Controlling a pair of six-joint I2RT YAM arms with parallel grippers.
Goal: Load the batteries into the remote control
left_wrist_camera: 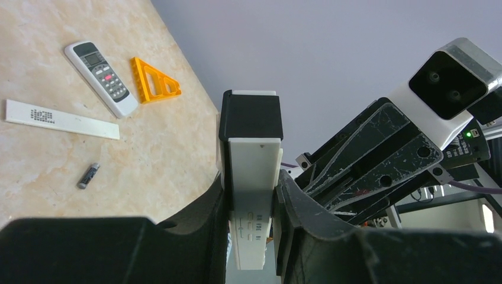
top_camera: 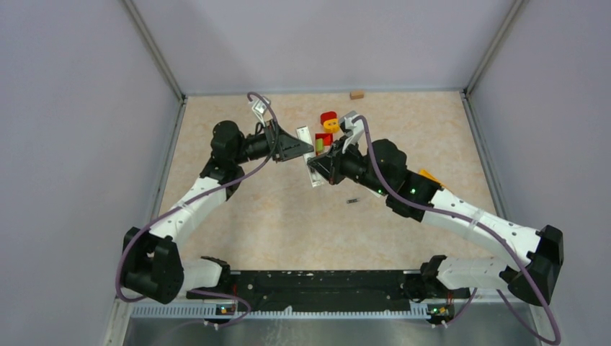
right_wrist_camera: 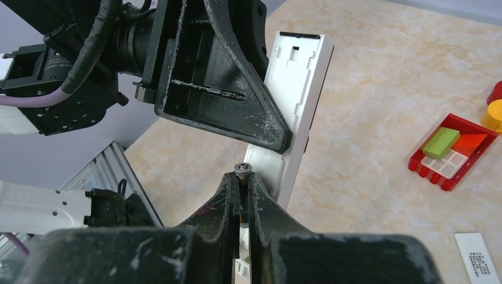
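My left gripper is shut on a white remote control and holds it above the table. In the left wrist view the remote stands clamped between the fingers, its black end up. In the right wrist view its open battery compartment faces me. My right gripper is shut on a small battery whose metal end shows at the fingertips, right against the remote's lower part. In the top view the right gripper meets the remote. A second dark battery lies loose on the table and also shows in the left wrist view.
A second grey-white remote, an orange triangle and a white strip lie on the table. A red tray with a green block and red-yellow toys sit behind the grippers. A tan block lies at the back wall.
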